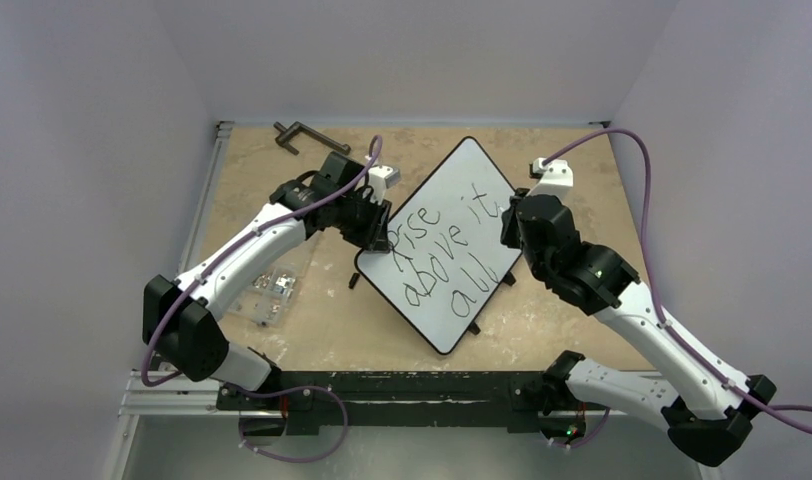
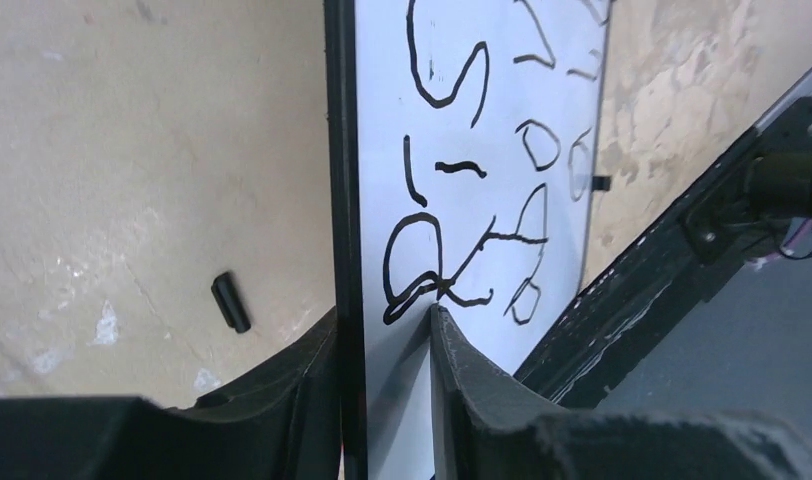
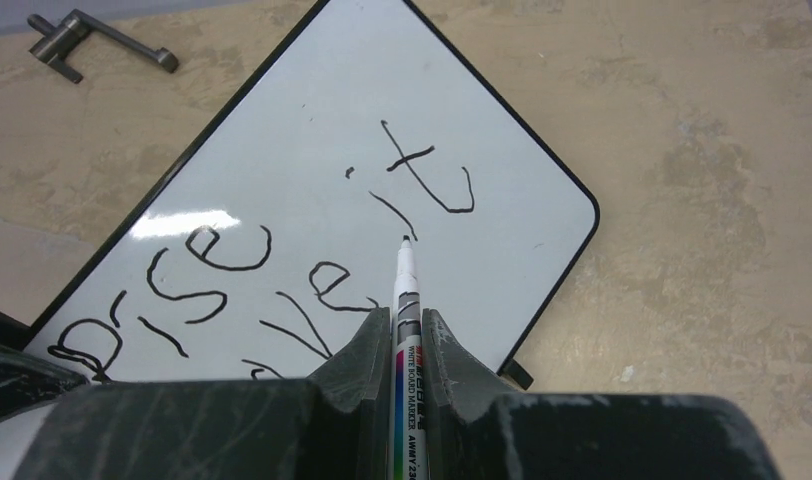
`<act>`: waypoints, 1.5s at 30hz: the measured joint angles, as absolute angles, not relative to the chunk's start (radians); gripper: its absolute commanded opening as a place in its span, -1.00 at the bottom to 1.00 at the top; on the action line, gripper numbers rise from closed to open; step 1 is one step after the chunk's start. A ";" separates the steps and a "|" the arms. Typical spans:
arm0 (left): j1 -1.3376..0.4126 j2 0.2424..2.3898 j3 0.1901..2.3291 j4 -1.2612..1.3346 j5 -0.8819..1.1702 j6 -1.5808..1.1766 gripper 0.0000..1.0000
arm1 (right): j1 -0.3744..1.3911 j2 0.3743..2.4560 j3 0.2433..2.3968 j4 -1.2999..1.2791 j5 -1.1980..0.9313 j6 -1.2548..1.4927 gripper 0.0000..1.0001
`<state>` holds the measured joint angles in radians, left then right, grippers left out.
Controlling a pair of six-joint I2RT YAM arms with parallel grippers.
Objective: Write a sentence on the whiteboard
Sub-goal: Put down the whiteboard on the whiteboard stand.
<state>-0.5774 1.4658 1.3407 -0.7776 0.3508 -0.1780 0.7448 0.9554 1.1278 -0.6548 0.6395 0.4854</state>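
Observation:
The whiteboard (image 1: 469,175) lies diagonally mid-table, white with a thin black rim. The sentence (image 1: 444,243) reads "Rise above it all" in black marker. My left gripper (image 1: 374,232) is opening at the board's left edge. In the left wrist view (image 2: 384,312) one finger is behind the rim and one on the white face (image 2: 382,100), beside the "R" (image 2: 422,270). My right gripper (image 1: 509,222) is shut on a whiteboard marker (image 3: 406,290). Its tip hovers by the word "it" (image 3: 422,175) on the board (image 3: 312,110); I cannot tell if it touches.
A grey metal clamp handle (image 1: 300,134) lies at the table's back left, also in the right wrist view (image 3: 102,40). A clear plastic box of small parts (image 1: 272,292) lies left of the board. A black rail (image 1: 382,390) runs along the near edge. Walls close three sides.

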 measured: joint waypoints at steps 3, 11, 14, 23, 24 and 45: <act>-0.577 1.477 1.315 -0.813 0.321 -0.168 -0.38 | 0.743 0.950 1.128 -0.646 0.641 0.484 -1.00; -0.578 1.477 1.313 -0.816 0.320 -0.155 -0.37 | 0.738 0.947 1.127 -0.634 0.642 0.478 -1.00; -0.578 1.477 1.313 -0.811 0.326 -0.155 -0.35 | 0.737 0.947 1.127 -0.634 0.642 0.478 -1.00; -0.633 1.477 1.313 -0.803 0.346 -0.168 -0.33 | 0.730 0.937 1.126 -0.634 0.668 0.471 -1.00; -0.646 1.478 1.314 -0.801 0.348 -0.173 -0.33 | 0.726 0.935 1.126 -0.635 0.670 0.469 -1.00; -0.742 1.660 1.462 -0.750 0.388 -0.224 -0.10 | 0.679 0.907 1.126 -0.635 0.716 0.417 -1.00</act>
<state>-0.7422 1.6604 1.4620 -0.7502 0.3882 -0.2241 0.6792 0.9066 1.1255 -0.6346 0.7158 0.4171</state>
